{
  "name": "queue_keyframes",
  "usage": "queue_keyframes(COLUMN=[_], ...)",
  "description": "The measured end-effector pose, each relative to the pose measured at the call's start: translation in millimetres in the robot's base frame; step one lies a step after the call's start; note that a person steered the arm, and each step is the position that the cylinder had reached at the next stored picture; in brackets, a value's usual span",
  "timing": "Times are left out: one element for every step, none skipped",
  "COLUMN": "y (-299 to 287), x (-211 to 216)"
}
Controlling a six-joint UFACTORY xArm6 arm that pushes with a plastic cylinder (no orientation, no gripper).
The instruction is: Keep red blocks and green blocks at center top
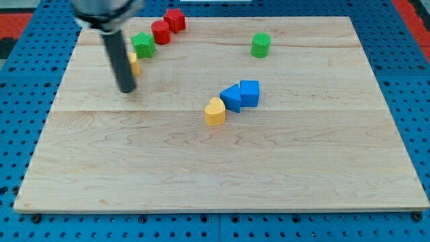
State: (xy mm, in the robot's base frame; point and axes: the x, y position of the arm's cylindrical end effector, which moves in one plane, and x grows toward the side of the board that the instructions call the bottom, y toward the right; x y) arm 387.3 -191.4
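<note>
A red block [175, 19] sits at the board's top edge, left of center, with a red cylinder [160, 31] touching its lower left. A green star-shaped block [143, 44] lies just below left of the cylinder. A green cylinder [261, 45] stands apart toward the view's top right. My tip [126, 89] rests on the board below and left of the green star, right next to a yellow block [134, 64] that the rod partly hides.
Two blue blocks [249, 93] [232, 98] touch each other near the board's center, with a yellow block [215, 112] at their lower left. The wooden board [222, 168] lies on a blue pegboard surface.
</note>
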Motion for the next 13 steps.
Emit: queue_keyframes(y=[-65.2, -50.3, 23.4, 107.1, 124.1, 75.9, 84.0, 118.2, 172.5, 198.7, 273.8, 302.1, 298.9], x=[-43.9, -127.8, -168.1, -181.5, -188.4, -193.2, -195.9, -195.3, -171.2, -121.9, -154.6, -194.0, -195.6])
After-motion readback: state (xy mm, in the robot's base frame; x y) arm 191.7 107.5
